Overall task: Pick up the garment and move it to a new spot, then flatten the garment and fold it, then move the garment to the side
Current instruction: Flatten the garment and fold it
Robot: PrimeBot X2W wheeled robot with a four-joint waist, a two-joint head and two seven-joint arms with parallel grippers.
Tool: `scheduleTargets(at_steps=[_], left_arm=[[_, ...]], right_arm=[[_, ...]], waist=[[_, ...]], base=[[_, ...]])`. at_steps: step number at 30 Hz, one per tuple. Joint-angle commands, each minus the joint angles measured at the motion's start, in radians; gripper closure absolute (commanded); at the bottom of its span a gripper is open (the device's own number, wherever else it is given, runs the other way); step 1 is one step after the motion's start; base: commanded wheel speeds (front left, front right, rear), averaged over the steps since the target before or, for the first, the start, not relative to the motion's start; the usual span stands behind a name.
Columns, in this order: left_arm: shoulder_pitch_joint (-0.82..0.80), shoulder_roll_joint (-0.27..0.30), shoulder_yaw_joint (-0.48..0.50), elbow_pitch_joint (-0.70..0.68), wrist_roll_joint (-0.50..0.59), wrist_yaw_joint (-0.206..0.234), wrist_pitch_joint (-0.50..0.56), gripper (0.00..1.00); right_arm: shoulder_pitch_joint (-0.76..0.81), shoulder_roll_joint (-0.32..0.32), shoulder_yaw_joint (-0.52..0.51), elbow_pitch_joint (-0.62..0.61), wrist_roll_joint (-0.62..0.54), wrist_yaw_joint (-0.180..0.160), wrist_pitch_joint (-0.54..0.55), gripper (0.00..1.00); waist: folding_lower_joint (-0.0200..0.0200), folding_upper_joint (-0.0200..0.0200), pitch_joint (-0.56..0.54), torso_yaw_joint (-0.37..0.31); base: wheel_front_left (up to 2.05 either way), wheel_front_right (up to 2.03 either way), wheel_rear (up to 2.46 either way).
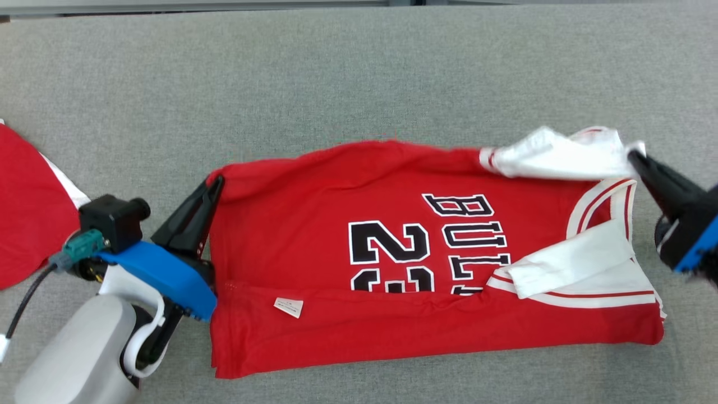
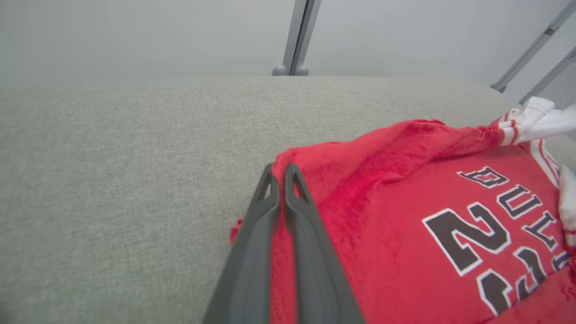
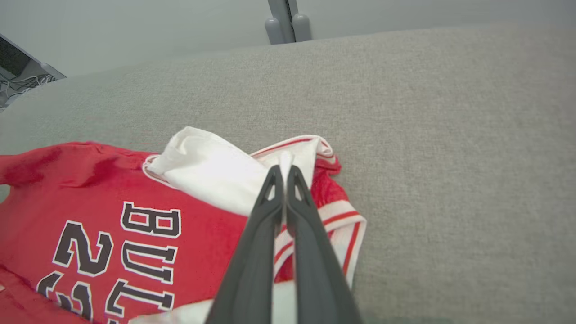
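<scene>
Pinching cloth at both ends, the two pairs of dark fingers are pressed together with fabric between them. The left gripper (image 2: 281,171) clamps the far hem corner of the garment (image 1: 314,224), and the right gripper (image 3: 282,171) nips the white sleeve (image 1: 555,154) at the far shoulder. Between the two holds, the far edge of the red jersey runs fairly taut, a ridge standing a little off the grey table (image 1: 336,73). The rest lies on the surface in the middle of the head view, hem to the robot's left and collar to its right. The near long edge is turned over onto the front, covering the lower part of the printed number and lettering and showing a small label (image 1: 288,307). That suggests the garment has been placed and spread and the first lengthwise fold made. The grip on the far edge looks like the start of a matching fold toward the robot. What is left, on this reading, is that fold, probably a crosswise one, and the move to the side. A second red garment (image 1: 28,207) lies at the table's left edge, apart from this one.
</scene>
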Motion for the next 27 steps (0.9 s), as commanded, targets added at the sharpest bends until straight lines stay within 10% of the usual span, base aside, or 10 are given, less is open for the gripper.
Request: scheduleTargets(at_steps=[1,27], left_arm=[[0.017,0.01,-0.009,0.007,-0.006,-0.008,-0.015,1.0],[0.148,0.018,-0.094,0.145,-0.021,0.016,-0.13,1.0]], right_arm=[[0.053,0.011,-0.019,-0.03,0.008,0.001,0.01,1.0],[0.447,0.191,-0.121,-0.227,-0.034,0.001,0.073,1.0]], waist=[[0.0001,0.0,-0.012,-0.007],[0.0001,0.0,-0.121,-0.028]], base=[[0.0,0.0,0.0],[0.0,0.0,0.0]])
